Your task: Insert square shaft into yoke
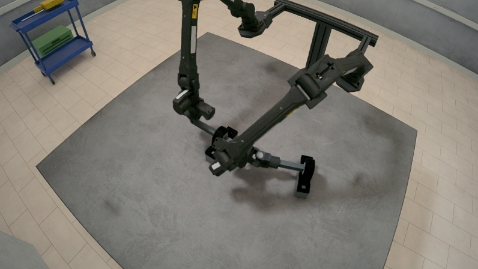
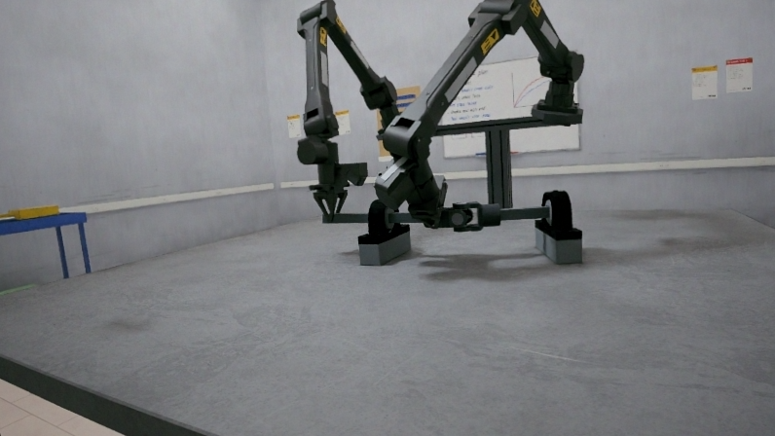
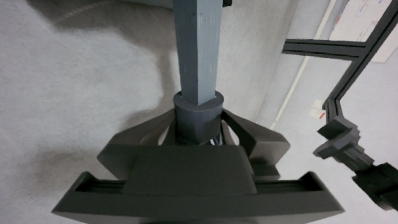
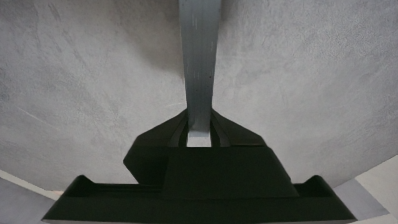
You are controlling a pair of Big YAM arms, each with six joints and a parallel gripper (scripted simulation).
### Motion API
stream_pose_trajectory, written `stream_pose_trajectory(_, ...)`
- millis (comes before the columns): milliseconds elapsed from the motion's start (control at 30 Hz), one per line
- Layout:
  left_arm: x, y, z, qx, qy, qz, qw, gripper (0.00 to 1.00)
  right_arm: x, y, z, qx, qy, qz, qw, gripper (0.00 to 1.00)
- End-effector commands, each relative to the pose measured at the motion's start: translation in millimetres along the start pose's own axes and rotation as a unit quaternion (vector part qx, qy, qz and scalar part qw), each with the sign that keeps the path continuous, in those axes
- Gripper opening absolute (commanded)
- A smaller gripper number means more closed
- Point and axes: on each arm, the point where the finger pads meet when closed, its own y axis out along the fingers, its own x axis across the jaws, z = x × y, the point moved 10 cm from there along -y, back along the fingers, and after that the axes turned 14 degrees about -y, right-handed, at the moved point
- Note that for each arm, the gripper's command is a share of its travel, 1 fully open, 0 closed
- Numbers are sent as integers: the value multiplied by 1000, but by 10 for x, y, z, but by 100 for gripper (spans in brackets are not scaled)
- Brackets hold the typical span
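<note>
The grey square shaft [image 1: 205, 128] lies level and passes through a black bearing block [image 1: 223, 136]. It also shows in the exterior view [image 2: 352, 217]. My right gripper [image 1: 195, 120] is shut on the shaft's outer end; the right wrist view shows the shaft [image 4: 199, 60] between its fingers. My left gripper [image 1: 248, 157] is shut on the round collar of the free yoke [image 3: 197, 112], where the shaft [image 3: 197, 50] enters it. The universal joint [image 1: 265, 157] continues into a second shaft that ends at the far bearing block [image 1: 305, 176].
A black frame [image 1: 327, 30] behind the mat carries both arm bases. A blue cart [image 1: 53, 36] with a green box stands at the far left, off the mat. The two bearing blocks [image 2: 382, 237] [image 2: 558, 230] stand on grey bases.
</note>
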Motion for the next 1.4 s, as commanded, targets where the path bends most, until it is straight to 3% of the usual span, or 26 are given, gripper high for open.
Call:
stream_pose_trajectory(0, -15, -93, -7, -8, -5, -2, 1000, 47, -71, 40, -326, -12, -9, -6, 1000, 18)
stream_pose_trajectory(1367, -15, -93, -7, -8, -5, -2, 1000, 47, -138, 34, -619, -11, -9, -6, 1000, 18)
